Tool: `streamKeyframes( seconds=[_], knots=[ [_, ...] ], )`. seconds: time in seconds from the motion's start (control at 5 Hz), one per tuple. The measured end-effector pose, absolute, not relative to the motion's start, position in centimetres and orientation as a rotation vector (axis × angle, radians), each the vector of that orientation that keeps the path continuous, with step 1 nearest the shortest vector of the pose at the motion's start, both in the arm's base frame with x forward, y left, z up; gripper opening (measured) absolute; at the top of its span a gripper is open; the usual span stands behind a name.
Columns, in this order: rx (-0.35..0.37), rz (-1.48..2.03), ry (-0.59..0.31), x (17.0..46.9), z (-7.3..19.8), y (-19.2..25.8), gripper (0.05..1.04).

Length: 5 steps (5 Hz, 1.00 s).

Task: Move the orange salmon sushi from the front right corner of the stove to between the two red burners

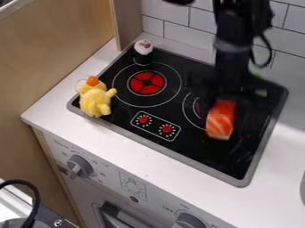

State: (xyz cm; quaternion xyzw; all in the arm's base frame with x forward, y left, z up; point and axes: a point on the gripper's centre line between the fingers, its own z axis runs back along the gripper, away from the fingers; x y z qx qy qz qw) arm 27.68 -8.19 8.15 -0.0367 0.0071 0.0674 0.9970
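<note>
Jaws look too dark and blurry for you to tell if they are open or closed. Your gripper (224,100) is right by the orange and white toy (221,120), over the black stove top (202,149). You can see a fuzzy yellow toy (96,99) at the stove's left edge and a black and white toy (143,50) in the back corner.

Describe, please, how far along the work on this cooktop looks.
Possibly done: the yellow plush toy and the black-and-white toy rest on the cooktop, apart from the gripper. In hand: the orange-and-white piece is at the gripper; whether it is gripped is unclear. Probably left: settling that piece and clearing the gripper from over the cooktop.
</note>
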Motion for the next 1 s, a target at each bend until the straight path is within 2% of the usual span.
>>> streamKeyframes(
  seconds=[0.2,0.4,1.0],
  knots=[
    [-0.086,0.138,0.0,28.8,9.9,-6.8,0.553],
    [-0.06,0.131,-0.037,30.0,10.6,-4.7,0.553],
    [0.029,0.139,-0.081,31.5,8.3,0.8,0.553]
  ],
)
